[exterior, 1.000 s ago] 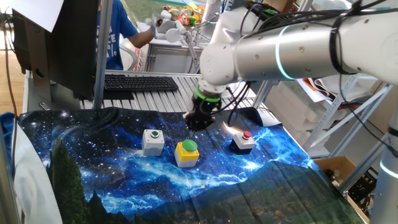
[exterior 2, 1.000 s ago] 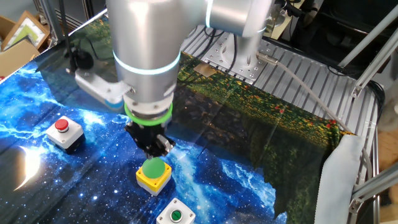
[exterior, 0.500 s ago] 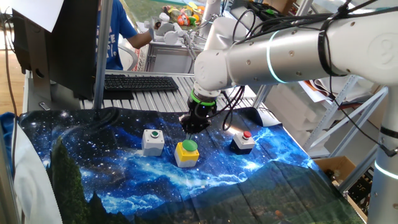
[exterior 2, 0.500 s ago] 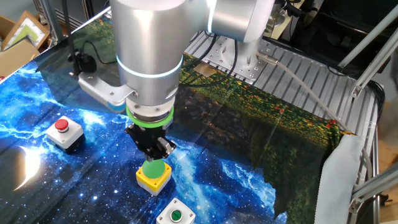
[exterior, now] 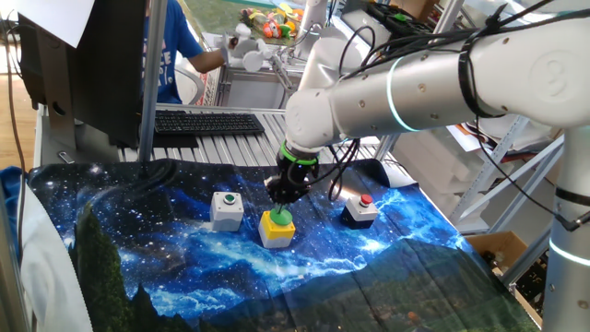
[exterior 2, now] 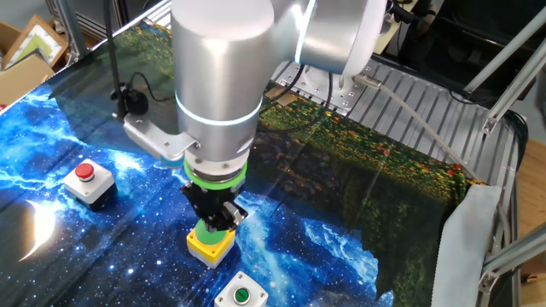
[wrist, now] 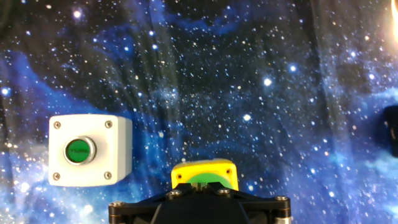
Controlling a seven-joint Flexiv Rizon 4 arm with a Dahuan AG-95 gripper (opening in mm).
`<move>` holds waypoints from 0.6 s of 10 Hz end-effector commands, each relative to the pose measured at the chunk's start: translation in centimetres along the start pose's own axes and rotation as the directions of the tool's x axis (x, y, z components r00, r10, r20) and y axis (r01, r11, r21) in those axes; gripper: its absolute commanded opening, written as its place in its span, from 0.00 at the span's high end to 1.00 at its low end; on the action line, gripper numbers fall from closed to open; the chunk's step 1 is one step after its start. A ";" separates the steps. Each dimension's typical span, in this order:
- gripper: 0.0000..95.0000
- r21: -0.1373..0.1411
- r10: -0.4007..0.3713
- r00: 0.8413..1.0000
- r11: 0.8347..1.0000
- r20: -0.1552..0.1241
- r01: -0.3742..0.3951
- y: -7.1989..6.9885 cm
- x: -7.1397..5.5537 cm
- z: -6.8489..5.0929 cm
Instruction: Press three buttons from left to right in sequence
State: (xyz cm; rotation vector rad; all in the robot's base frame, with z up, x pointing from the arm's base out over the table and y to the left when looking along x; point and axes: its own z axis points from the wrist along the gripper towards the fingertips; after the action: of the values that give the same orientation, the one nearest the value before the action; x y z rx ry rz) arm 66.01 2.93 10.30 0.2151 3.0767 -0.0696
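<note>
Middle button under my end effector (exterior 2: 215, 226), second press of three.

Yellow box with large green dome (exterior: 277, 227) sits mid-surface between the grey box with small green cap (exterior: 226, 208) on its left and the dark box with small red cap (exterior: 360, 210) on its right; I judge I am positioned above the dome because it comes second. Fingertip spacing: I cannot tell. The small green cap bears writing, too blurred to read in the hand view.

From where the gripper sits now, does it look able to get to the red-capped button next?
Probably yes. The gripper is down at the yellow box's green dome, and the red-capped button stands apart to one side on the cloth, with nothing standing between them.
</note>
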 end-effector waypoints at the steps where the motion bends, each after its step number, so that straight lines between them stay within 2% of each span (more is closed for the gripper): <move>1: 1.00 -0.001 0.059 0.996 0.998 -0.060 -0.059 0.0 -0.1 -5.9; 2: 1.00 0.000 0.064 0.996 0.998 -0.059 -0.064 -0.1 -0.1 -6.4; 5: 1.00 -0.003 0.126 0.990 0.992 -0.060 -0.126 0.0 0.0 -6.3; 6: 1.00 -0.013 0.143 0.988 0.989 -0.065 -0.144 0.0 0.1 -6.4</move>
State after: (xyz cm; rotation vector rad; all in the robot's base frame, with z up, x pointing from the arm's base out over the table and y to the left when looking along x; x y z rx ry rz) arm 65.57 3.22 16.59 0.4323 3.1103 -0.0409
